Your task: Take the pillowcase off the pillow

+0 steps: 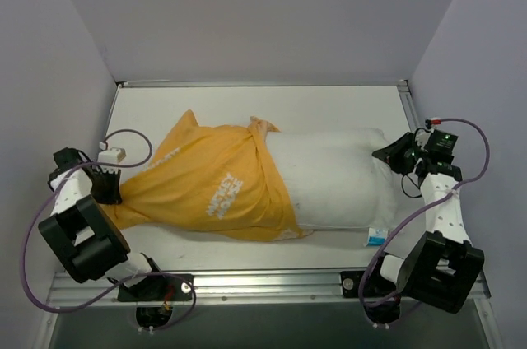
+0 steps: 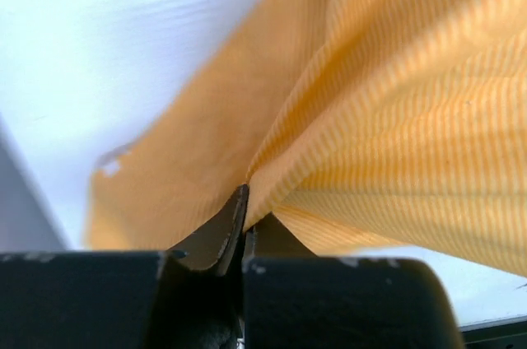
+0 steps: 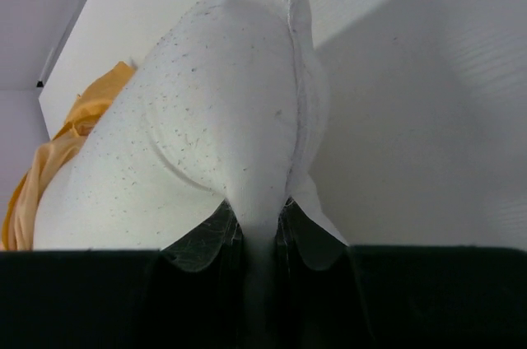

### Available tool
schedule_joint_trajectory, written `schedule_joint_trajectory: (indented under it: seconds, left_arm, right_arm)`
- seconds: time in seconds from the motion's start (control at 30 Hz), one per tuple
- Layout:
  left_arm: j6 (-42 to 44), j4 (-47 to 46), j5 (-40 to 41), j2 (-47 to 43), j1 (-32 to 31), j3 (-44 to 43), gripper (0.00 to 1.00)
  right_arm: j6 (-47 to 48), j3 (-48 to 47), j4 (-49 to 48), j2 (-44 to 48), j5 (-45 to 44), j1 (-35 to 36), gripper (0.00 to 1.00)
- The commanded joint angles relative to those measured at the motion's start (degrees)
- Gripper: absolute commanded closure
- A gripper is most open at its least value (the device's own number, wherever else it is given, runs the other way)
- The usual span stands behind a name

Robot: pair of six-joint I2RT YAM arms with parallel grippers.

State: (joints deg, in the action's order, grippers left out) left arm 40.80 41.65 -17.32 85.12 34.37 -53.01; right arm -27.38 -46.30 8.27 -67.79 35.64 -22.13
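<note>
The white pillow (image 1: pixel 333 178) lies lengthwise across the table, its right half bare. The orange pillowcase (image 1: pixel 210 184) covers its left half, bunched at its open edge near the middle. My left gripper (image 1: pixel 107 184) is shut on the pillowcase's far left end; in the left wrist view the orange fabric (image 2: pixel 346 102) is pinched between the shut fingers (image 2: pixel 229 225) of that gripper (image 2: pixel 244 217). My right gripper (image 1: pixel 389 154) is shut on the pillow's right end; in the right wrist view a fold of the pillow (image 3: pixel 222 110) is squeezed in that gripper (image 3: pixel 259 217).
A small blue tag (image 1: pixel 377 237) sticks out at the pillow's near right corner. Grey walls close the table in at the back and sides. A metal rail (image 1: pixel 263 283) runs along the near edge between the arm bases. A white piece is mounted on my left gripper.
</note>
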Motion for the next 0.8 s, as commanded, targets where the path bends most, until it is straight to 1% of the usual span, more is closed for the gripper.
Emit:
schedule_joint_trajectory:
  seconds: [0.0,0.03,0.1,0.23,0.3,0.5,0.53,0.6,0.63,0.77]
  left_arm:
    - [2.79,-7.28,8.53,-9.26,5.87,-8.58,0.98]
    - [3.67,-7.02,7.92,-11.27,7.54,-9.99,0.98]
    - [4.99,-5.71,8.27,-12.17,8.6,-14.38,0.98]
    - [3.68,-3.86,6.08,-13.31,12.03,-22.64,0.98]
    - [1.66,-4.03,4.93,-13.75,12.56,-27.48,0.98]
    - [-2.56,-9.03,5.9,-13.41,12.83,-36.88,0.98]
    - [-3.17,-9.56,6.16,-12.88,12.83,-39.77,0.98]
    - [-4.49,-11.67,6.77,-12.18,12.91,-42.07,0.98]
    - [-4.93,-12.81,8.43,-11.91,12.83,-43.39,0.98]
    - [-3.71,-15.36,11.61,-9.63,13.18,-45.86,0.98]
  right_arm:
    - [-0.93,-2.91,-7.57,-0.59,-5.58,-7.48,1.0]
    - [-1.01,-3.52,-7.66,-0.76,-5.49,-8.18,1.0]
    - [-1.1,-4.23,-7.66,-1.29,-5.14,-9.59,1.0]
    - [-0.84,-6.51,-7.31,-2.34,-4.44,-11.35,1.0]
    - [-0.84,-6.96,-7.22,-2.44,-4.35,-11.97,1.0]
    - [0.04,-10.56,-5.2,-2.7,-5.05,-13.11,1.0]
    - [0.56,-11.08,-4.85,-2.7,-5.75,-13.2,1.0]
    - [0.74,-13.02,-4.14,-3.05,-6.19,-13.81,1.0]
    - [0.74,-13.81,-3.88,-3.31,-6.28,-15.38,1.0]
    - [-0.4,-16.88,-4.32,-5.59,-4.97,-18.21,1.0]
